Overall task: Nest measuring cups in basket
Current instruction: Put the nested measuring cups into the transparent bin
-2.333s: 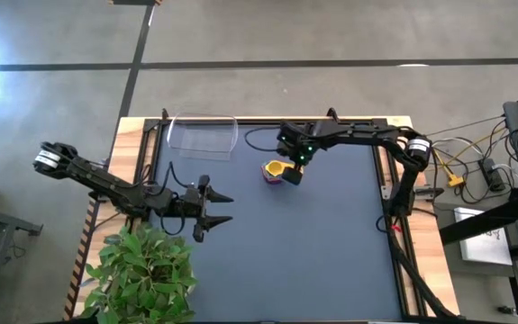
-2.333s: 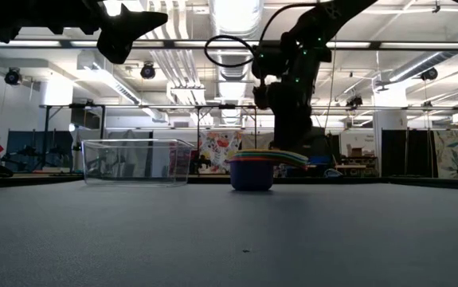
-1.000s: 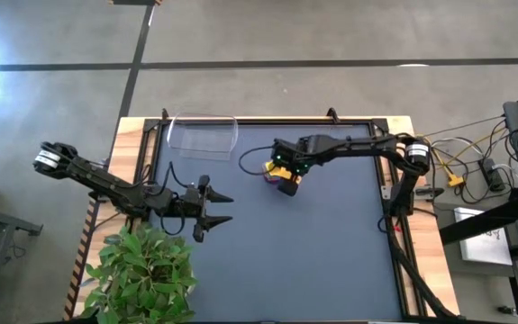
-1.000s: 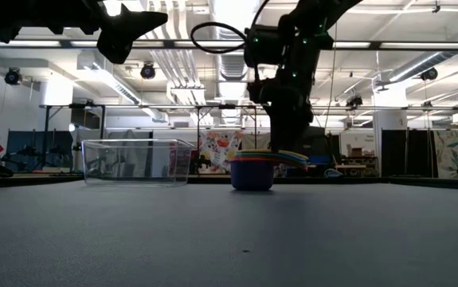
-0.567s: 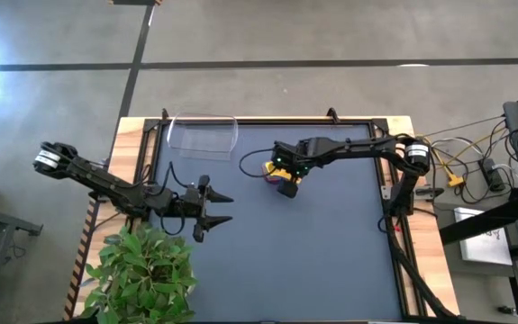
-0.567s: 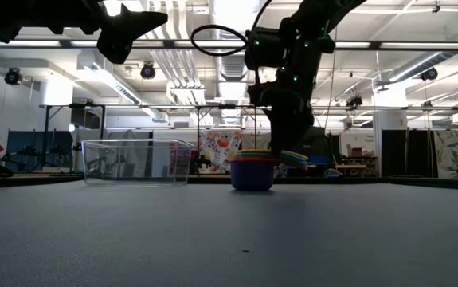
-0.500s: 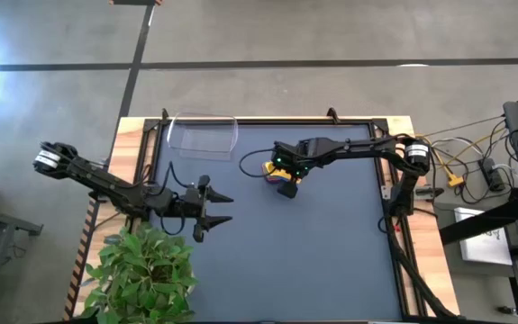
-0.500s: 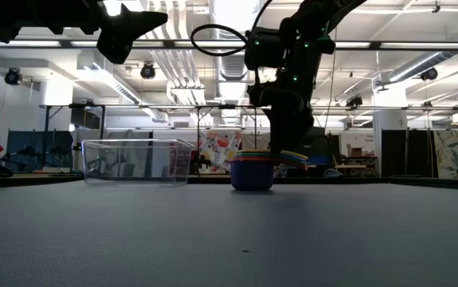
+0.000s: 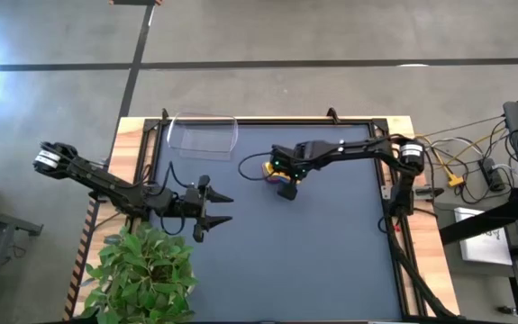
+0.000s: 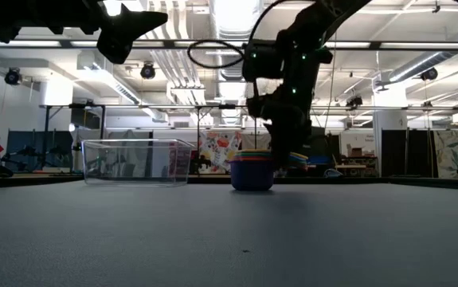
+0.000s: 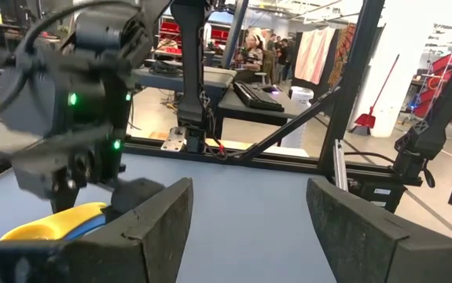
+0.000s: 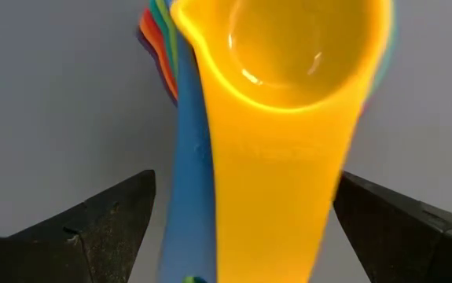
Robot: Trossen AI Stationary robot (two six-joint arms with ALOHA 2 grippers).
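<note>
The measuring cups [image 12: 281, 47] stand nested in one stack [image 10: 252, 171] on the dark mat, yellow on top, their flat handles fanned out toward my right wrist. My right gripper [image 12: 247, 182] hangs open just above the stack [image 9: 284, 184], pointing steeply down. One finger stands on each side of the handles, and a gap shows only on the left in my right wrist view. The clear basket [image 9: 203, 135] rests on its base at the table's far left, with nothing in it [image 10: 137, 162]. My left gripper [image 9: 230, 209] waits open and level above the table's left side, pointing toward the stack [image 11: 53, 224].
A leafy plant [image 9: 141, 274] stands at the table's near left corner, beside my left arm. A black cable loop [image 10: 217, 54] hangs off my right arm above the stack. The mat's near right part [image 9: 331, 256] holds no objects.
My right gripper has sunk toward the stack of cups, its fingers staying open. The cups and the basket have kept their places.
</note>
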